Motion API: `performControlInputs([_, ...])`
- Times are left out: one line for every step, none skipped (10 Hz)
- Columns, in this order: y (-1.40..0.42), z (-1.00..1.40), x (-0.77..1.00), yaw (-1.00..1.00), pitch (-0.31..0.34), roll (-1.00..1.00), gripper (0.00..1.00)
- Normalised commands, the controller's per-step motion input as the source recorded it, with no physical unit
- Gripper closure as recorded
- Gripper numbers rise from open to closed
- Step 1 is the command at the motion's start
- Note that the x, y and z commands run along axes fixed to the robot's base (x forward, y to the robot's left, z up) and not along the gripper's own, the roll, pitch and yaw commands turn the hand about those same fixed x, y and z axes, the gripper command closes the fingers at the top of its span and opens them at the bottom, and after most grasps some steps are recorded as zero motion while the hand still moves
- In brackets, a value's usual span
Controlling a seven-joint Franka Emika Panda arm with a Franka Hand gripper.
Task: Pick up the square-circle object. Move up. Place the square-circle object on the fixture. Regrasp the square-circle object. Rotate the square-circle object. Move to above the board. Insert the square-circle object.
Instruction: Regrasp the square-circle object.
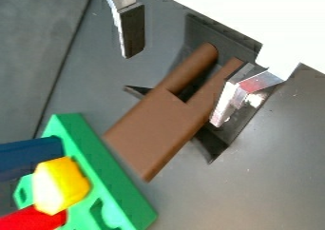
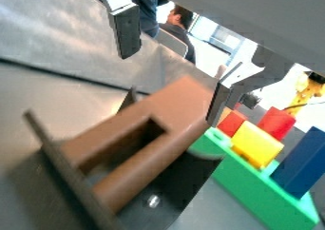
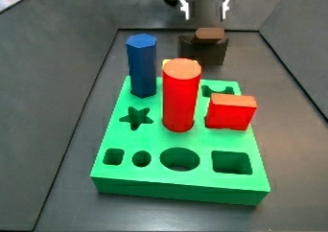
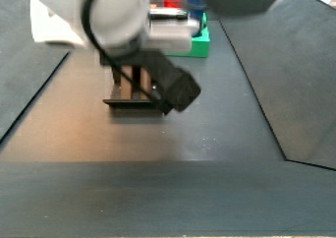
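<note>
The square-circle object (image 1: 162, 124) is a matte brown block that lies tilted on the dark fixture (image 1: 219, 146), its two legs pointing away from the green board (image 1: 108, 182). My gripper (image 1: 184, 67) stands open over it. One finger (image 1: 127, 32) is well clear of the block; the other finger (image 1: 238, 96) is close beside a leg. In another wrist view the block (image 2: 133, 139) sits in the fixture (image 2: 76, 182) under the gripper (image 2: 180, 65). In a side view the gripper (image 3: 208, 11) hangs just above the block (image 3: 209, 34).
The board (image 3: 179, 169) carries a blue prism (image 3: 141, 58), a red cylinder (image 3: 181, 94) and a red cube (image 3: 231, 111). Grey walls slope up on both sides of the floor. In a side view the arm (image 4: 118, 16) hides much of the fixture (image 4: 129, 96).
</note>
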Motion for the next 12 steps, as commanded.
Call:
performControlInputs([0.01,0.30,-0.02,0.00,0.085,0.04,0.00])
performControlInputs([0.00,0.00,-1.00,0.01,-0.016,-0.05,0.00])
performControlInputs([0.00,-0.04,-1.00,-0.01,-0.054,-0.06,0.00])
performControlInputs([0.00,-0.02,-1.00,-0.02,-0.070,-0.05,0.00])
performControlInputs([-0.01,0.00,-1.00,-0.01,-0.083,-0.01,0.00])
performControlInputs([0.00,-0.01,-1.00,0.00,-0.088,0.02,0.00])
performControlInputs([-0.01,0.00,-1.00,0.02,-0.092,0.04,0.00])
performControlInputs([-0.02,0.01,-1.00,0.03,-0.095,0.07,0.00])
performControlInputs([-0.02,0.01,-0.87,0.04,-0.094,0.10,0.00])
performControlInputs([-0.02,0.02,-0.73,0.04,-0.089,0.11,0.00])
performControlInputs([-0.02,0.02,-0.58,0.05,-0.081,0.12,0.00])
performControlInputs([-1.00,-0.16,-0.25,-1.00,0.030,0.80,0.00])
